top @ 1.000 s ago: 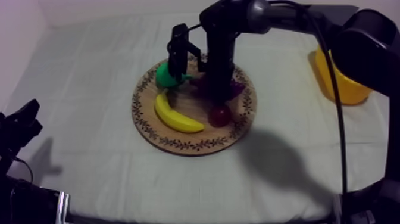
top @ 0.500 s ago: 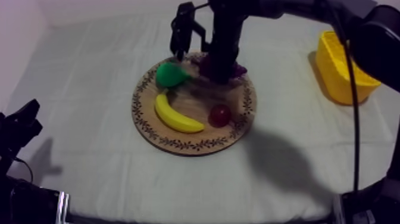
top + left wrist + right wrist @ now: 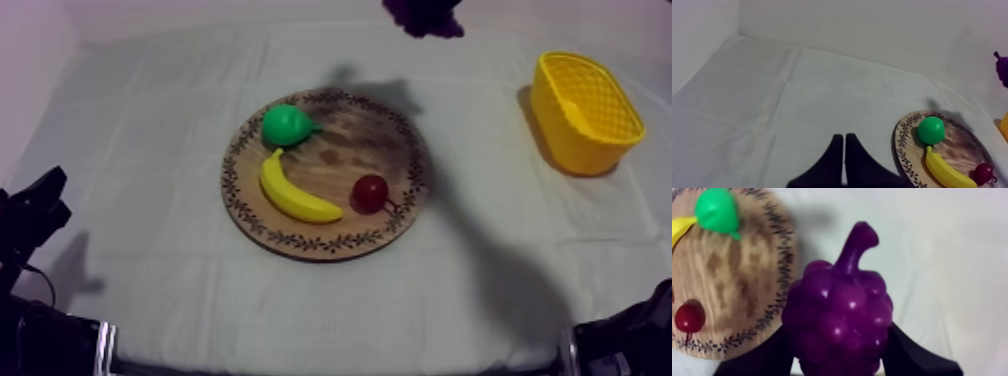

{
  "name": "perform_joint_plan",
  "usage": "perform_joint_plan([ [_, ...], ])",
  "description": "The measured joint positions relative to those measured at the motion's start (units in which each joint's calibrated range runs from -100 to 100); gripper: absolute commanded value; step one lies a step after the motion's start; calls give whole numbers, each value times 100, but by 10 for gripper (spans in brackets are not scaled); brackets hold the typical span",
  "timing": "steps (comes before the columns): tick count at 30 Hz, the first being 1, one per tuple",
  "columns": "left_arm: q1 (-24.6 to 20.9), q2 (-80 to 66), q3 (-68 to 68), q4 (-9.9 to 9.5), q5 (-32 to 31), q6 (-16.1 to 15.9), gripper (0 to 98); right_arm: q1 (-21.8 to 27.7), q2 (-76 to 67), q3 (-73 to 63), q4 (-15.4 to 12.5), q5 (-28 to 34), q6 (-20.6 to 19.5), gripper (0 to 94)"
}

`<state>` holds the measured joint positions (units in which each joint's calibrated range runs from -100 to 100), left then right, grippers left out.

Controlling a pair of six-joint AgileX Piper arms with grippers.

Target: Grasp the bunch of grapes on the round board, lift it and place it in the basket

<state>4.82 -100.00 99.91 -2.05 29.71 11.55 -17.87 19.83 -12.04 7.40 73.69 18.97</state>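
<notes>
Right claw [image 3: 837, 360]: mine, clamped on the grapes [image 3: 839, 313], one finger on each side.
Grapes: off the board [image 3: 300, 240], in the air past its far rim, well apart from the basket [image 3: 583, 110].
Left claw [image 3: 844, 150]: narrow, holding nothing, low over the surface [image 3: 772, 100].
Done: the pickup.
Remaining, I judge: carry to the basket, lower, release.
On the board: banana [image 3: 295, 195], pear [image 3: 287, 125], small red fruit [image 3: 370, 192].

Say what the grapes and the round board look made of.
Bunch of grapes: probably moulded plastic, glossy, with bright highlights on smooth purple balls. Wooden board: wood, matt, showing streaky brown grain; its dark rim pattern looks printed or burnt in.
</notes>
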Motion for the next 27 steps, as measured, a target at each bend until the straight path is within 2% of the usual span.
perform_joint_plan([
  [15, 0, 0, 0, 0, -4, 0, 1, 1068, -1618, 995, 445, -895, -1109, 215],
  [27, 0, 0, 0, 0, -4, 0, 1, 2073, -1807, 1877, 976, -1696, -1968, 217],
])
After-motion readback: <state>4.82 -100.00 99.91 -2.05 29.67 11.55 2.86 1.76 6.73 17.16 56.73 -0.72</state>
